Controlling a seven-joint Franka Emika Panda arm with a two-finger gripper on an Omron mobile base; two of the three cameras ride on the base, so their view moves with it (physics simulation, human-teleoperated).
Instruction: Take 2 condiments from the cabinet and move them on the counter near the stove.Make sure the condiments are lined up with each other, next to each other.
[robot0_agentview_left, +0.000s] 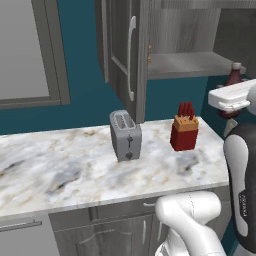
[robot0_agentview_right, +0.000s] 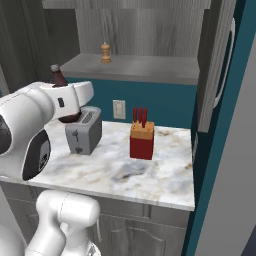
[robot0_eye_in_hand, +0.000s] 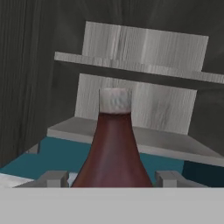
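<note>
A dark red-brown condiment bottle (robot0_eye_in_hand: 113, 153) with a pale cap stands upright between the fingertips (robot0_eye_in_hand: 54, 178) of my gripper (robot0_eye_in_hand: 112, 179), which is shut on its lower body. The bottle (robot0_agentview_right: 58, 76) is held in the air in front of the open cabinet (robot0_agentview_right: 135, 67), above the counter (robot0_agentview_right: 150, 175), and its neck (robot0_agentview_left: 234, 75) pokes up behind my white hand. The second condiment, a tan-brown shaker (robot0_agentview_right: 105, 52), stands on the cabinet's lower shelf towards the back. The stove is out of view.
A grey toaster (robot0_agentview_left: 125, 135) and a red knife block (robot0_agentview_left: 184, 131) stand on the marble counter (robot0_agentview_left: 60, 165) below the cabinet. The cabinet door (robot0_agentview_left: 127, 55) hangs open with its silver handle towards me. A second open door (robot0_agentview_right: 217, 65) juts out on the right.
</note>
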